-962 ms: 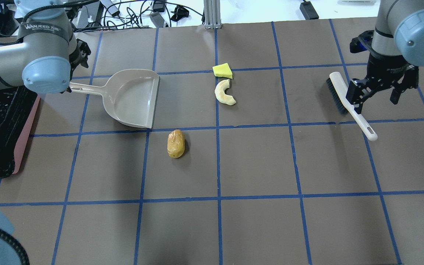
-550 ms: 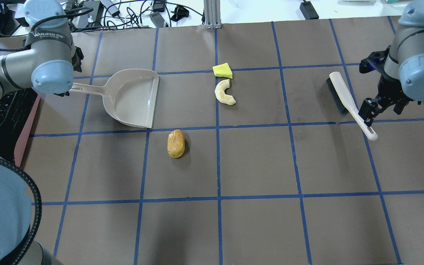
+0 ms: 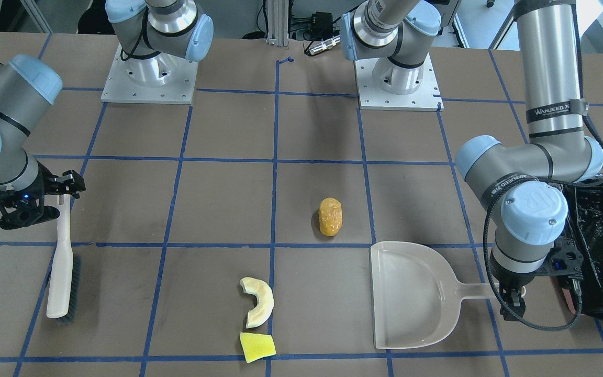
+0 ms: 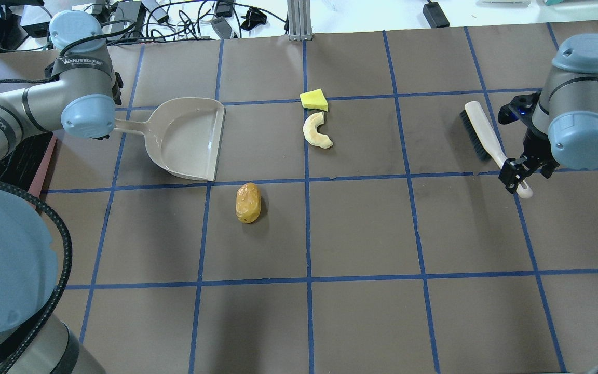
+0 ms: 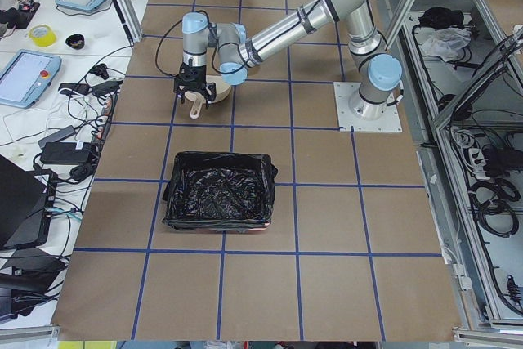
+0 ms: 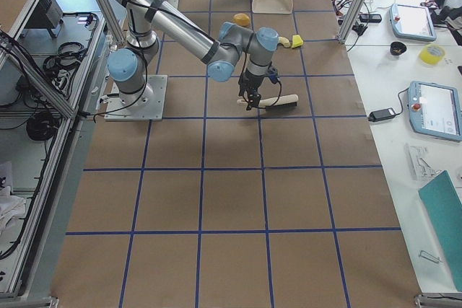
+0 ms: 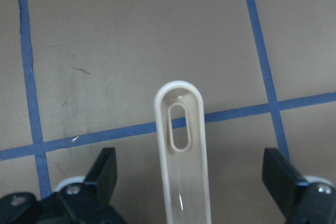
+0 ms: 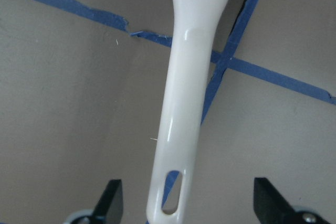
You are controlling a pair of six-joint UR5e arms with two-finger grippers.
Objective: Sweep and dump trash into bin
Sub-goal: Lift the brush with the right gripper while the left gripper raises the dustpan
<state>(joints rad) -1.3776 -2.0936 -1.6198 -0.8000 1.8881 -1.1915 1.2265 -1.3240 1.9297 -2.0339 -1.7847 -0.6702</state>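
The left gripper (image 7: 190, 171) hung low over the table (image 4: 361, 234) near its left end, its fingers spread wide on either side of the slotted handle tip of the beige dustpan (image 4: 185, 140), with clear gaps and no contact on either side. The dustpan lay flat, its open mouth turned toward the middle of the table. The right gripper (image 8: 190, 200) was likewise spread, straddling the holed end of the white brush (image 4: 478, 132) handle without touching it; the brush lay on the table toward the right end, bristles on its side. All three pieces of trash lay loose on the table about midway along its length: the yellow wedge (image 4: 313, 99) closest to the operators' edge, the cream crescent (image 4: 315, 132) just beside it on the robot's side, and the amber lump (image 4: 248, 202) apart from them, near the dustpan's mouth corner. The bin (image 5: 219, 156), lined with black plastic, stood at the table's left end beyond the dustpan handle.
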